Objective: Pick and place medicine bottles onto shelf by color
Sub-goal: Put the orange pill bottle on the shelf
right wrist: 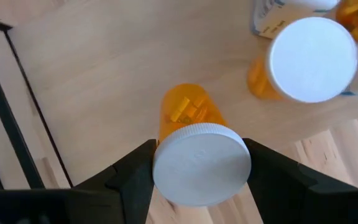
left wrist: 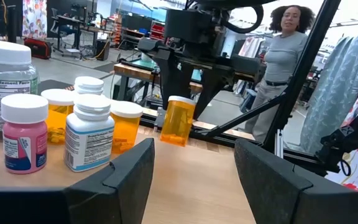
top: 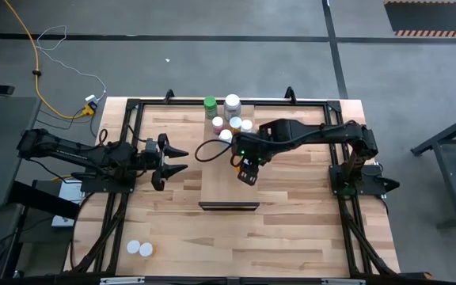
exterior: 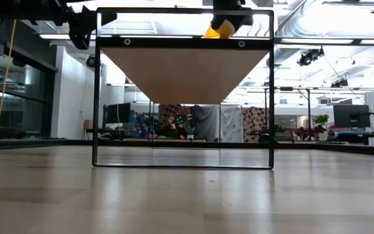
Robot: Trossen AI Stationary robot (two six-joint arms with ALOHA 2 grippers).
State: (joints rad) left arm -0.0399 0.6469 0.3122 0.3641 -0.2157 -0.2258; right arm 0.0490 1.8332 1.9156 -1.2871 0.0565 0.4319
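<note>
Right gripper (right wrist: 197, 168) pinching orange pill bottle (right wrist: 188, 115) by its white cap above shelf (top: 220, 170); left gripper (top: 172, 161) spread, beside shelf.

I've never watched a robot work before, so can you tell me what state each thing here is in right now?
Right gripper: shut on the orange medicine bottle, over the pale wood shelf.
Orange medicine bottle with white cap: capped, upright, held at the cap.
Left gripper: open, empty, beside the shelf.
Cluster of medicine bottles: upright, capped, on the shelf's far end.
Two white-capped bottles: on the tabletop, untouched.
</note>
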